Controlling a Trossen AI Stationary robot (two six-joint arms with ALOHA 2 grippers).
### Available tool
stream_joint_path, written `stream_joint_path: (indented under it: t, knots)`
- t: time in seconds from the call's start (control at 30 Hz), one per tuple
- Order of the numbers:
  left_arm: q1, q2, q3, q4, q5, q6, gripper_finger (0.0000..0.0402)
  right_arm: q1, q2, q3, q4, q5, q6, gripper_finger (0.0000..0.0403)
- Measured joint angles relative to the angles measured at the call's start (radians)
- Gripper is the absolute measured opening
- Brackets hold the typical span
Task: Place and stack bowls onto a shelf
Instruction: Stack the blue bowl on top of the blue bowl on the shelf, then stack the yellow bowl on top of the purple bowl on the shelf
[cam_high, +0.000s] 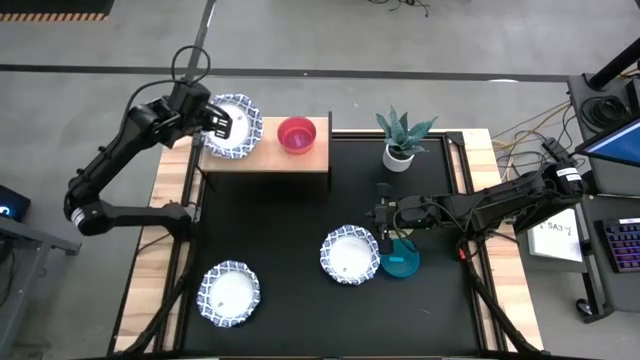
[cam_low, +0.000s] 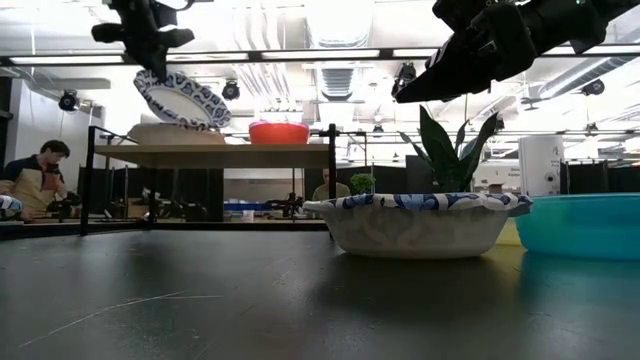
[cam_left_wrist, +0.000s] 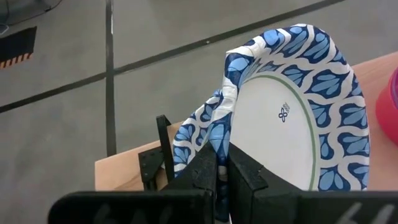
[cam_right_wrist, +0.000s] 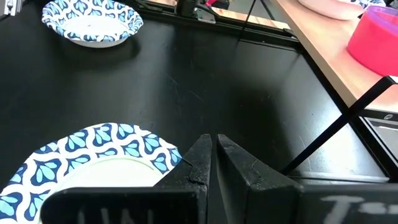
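Note:
My left gripper (cam_high: 216, 122) is shut on a white bowl with a blue-patterned rim (cam_high: 237, 127), held tilted above the left end of the light-wood shelf (cam_high: 268, 158). In the low view a pale shape (cam_low: 165, 133) lies on the shelf under the held bowl (cam_low: 182, 100). A red bowl (cam_high: 297, 134) sits on the shelf's right half. Two more white bowls (cam_high: 350, 255) (cam_high: 228, 293) and a teal bowl (cam_high: 401, 264) rest on the black mat. My right gripper (cam_high: 385, 235) is shut and hovers above the gap between the nearer white bowl and the teal bowl, touching nothing. My left gripper pinches the bowl's wavy rim (cam_left_wrist: 214, 134) between its two fingers, and the rim is bent in at that spot. The fingers come from the table's left side, slanting down. The bowl is lifted clear of the shelf and tilted, its open side facing the gripper.
A small white pot with a green spiky plant (cam_high: 400, 142) stands on the mat right of the shelf. Black metal shelf legs (cam_right_wrist: 339, 124) rise near the right arm. A person (cam_low: 40, 175) sits beyond the table. The mat's middle (cam_high: 280, 220) holds a white bowl.

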Motion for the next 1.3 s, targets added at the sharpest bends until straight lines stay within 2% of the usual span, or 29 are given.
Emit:
stream_joint_path:
  t: [0.53, 1.13, 1.2, 1.3]
  knots:
    - [0.026, 0.034, 0.000, 0.011, -0.003, 0.002, 0.0047, 0.000, 0.000, 0.000, 0.000, 0.000, 0.009, 0.0013]
    - [0.034, 0.028, 0.001, 0.007, 0.000, 0.054, 0.0133, 0.000, 0.000, 0.000, 0.000, 0.000, 0.028, 0.0013]
    - [0.029, 0.024, -0.001, 0.000, 0.039, 0.055, 0.0134, 0.000, 0.000, 0.000, 0.000, 0.000, 0.031, 0.0013]
    - [0.004, 0.017, -0.028, -0.006, 0.172, 0.054, 0.0132, 0.000, 0.000, 0.000, 0.000, 0.000, 0.033, 0.0013]
